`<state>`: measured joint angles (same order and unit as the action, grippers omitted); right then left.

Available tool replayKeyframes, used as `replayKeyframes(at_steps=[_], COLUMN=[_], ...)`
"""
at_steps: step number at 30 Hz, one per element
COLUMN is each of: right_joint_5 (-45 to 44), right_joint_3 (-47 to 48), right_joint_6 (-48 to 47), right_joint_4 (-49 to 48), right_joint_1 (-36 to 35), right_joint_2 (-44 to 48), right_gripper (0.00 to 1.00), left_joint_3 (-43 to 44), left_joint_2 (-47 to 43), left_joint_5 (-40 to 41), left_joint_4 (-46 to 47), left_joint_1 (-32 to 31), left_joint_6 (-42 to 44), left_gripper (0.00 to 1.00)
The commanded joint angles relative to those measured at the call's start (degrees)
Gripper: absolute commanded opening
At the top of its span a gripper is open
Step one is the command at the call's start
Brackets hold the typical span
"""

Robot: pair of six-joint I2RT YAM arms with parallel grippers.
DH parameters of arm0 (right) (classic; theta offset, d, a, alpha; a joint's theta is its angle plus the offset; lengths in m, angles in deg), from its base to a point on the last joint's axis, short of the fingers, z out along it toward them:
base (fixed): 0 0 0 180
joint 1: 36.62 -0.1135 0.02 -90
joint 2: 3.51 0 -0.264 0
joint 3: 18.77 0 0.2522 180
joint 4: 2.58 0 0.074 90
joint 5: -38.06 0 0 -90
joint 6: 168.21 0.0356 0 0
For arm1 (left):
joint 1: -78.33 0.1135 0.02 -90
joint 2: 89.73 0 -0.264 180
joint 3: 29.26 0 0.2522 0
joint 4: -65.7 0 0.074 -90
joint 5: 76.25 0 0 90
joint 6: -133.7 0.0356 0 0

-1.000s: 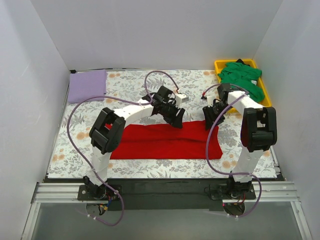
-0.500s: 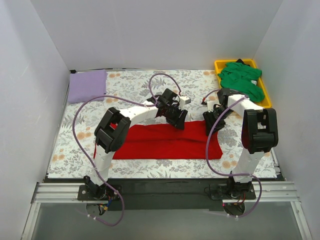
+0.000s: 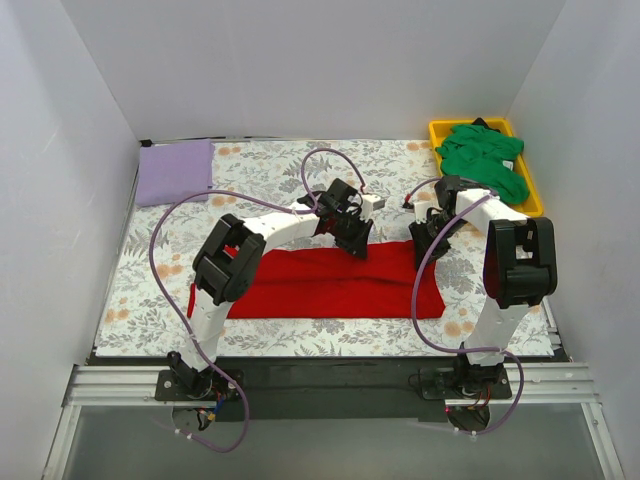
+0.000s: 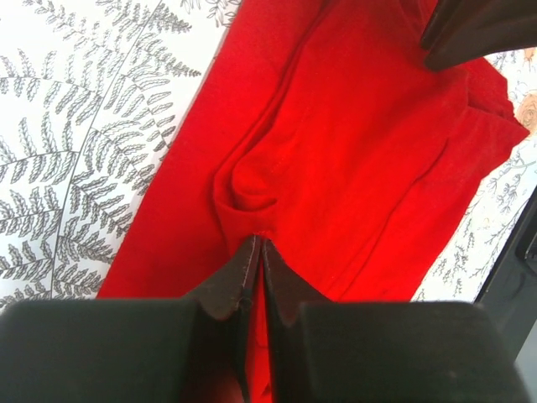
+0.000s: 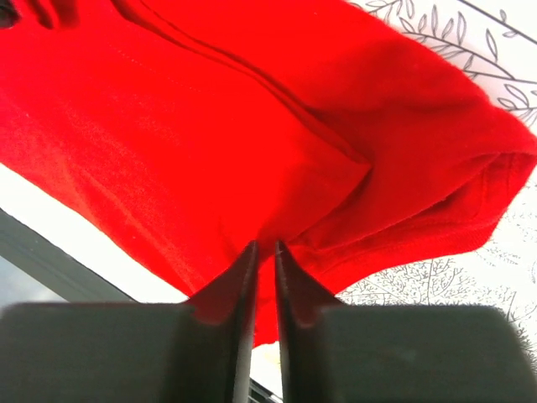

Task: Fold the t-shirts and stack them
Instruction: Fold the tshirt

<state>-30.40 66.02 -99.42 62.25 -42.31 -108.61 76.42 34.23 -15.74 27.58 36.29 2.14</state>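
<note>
The bright red t-shirt (image 3: 330,285) lies as a long folded strip on the floral cloth near the front. My left gripper (image 3: 356,245) is shut on its far edge near the middle; in the left wrist view the gripper (image 4: 258,245) pinches a pucker of red cloth (image 4: 336,143). At the strip's far right corner my right gripper (image 3: 423,250) is shut on the red t-shirt, and its wrist view has the gripper (image 5: 264,248) clamped on a red fold (image 5: 252,126). A pale lavender t-shirt (image 3: 175,171) lies folded at the back left. A green t-shirt (image 3: 485,157) is heaped in the tray.
A yellow tray (image 3: 438,130) stands at the back right corner against the wall. The floral table cloth (image 3: 250,175) covers the table between white walls. Purple cables loop over both arms. The black front rail (image 3: 330,380) runs below the red strip.
Both grippers have closed onto the red t-shirt's far edge. The left arm has shifted slightly right and down toward the cloth; the right arm has settled at the right corner.
</note>
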Motion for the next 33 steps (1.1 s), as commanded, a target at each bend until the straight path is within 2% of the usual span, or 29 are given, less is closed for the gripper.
replayKeyframes(at_steps=[1, 4, 7, 9, 10, 14, 15, 16, 19, 29, 33], right_joint_5=[2.36, 2.72, 2.72, 3.07, 3.16, 3.16, 3.16, 3.16, 2.9, 1.23, 1.57], right_joint_3=[1.4, 1.66, 1.57, 1.57, 1.57, 1.49, 1.49, 1.49, 1.31, 0.43, 1.04], right_joint_6=[-0.32, -0.76, -0.94, -0.85, -0.67, -0.23, -0.15, -0.06, 0.21, 0.29, 0.47], right_joint_4=[1.93, 2.37, 2.63, 2.72, 2.72, 2.63, 2.72, 2.72, 2.72, 2.28, 2.37], right_joint_1=[0.07, 0.07, 0.07, 0.07, 0.07, 0.07, 0.07, 0.07, 0.07, 0.07, 0.07], right_joint_2=[1.91, 2.18, 2.44, 2.62, 2.71, 2.53, 2.27, 2.18, 1.74, -0.28, -1.16], right_gripper=[0.13, 0.01, 0.01, 0.01, 0.01, 0.02, 0.09, 0.22, 0.31, 0.31, 0.38], left_joint_3=[1.86, 1.07, -0.07, -0.34, -0.42, -0.43, -0.16, 0.01, 0.45, 2.91, 3.88], left_joint_2=[-3.28, -4.86, -5.92, -6.01, -6.01, -5.4, -5.14, -4.7, -3.82, -1.0, -0.12], left_joint_5=[-1.88, -1.97, -1.1, 0.66, 1.28, 2.86, 3.21, 3.56, 4.71, 5.5, 5.24], left_joint_4=[0.37, 0.37, 0.45, 0.54, 0.45, 0.1, -0.33, -0.6, -1.13, -2.01, -2.45], left_joint_1=[-0.41, -0.41, -0.5, -0.5, -0.5, -0.58, -0.76, -0.93, -1.38, -1.73, -1.73], left_joint_6=[-0.19, -0.36, -0.71, -1.24, -1.24, -0.37, -0.1, 0.51, 1.04, 1.05, 0.96], left_gripper=[0.0, 0.0, 0.0, 0.14, 0.26, 0.38, 0.39, 0.4, 0.4, 0.37, 0.37])
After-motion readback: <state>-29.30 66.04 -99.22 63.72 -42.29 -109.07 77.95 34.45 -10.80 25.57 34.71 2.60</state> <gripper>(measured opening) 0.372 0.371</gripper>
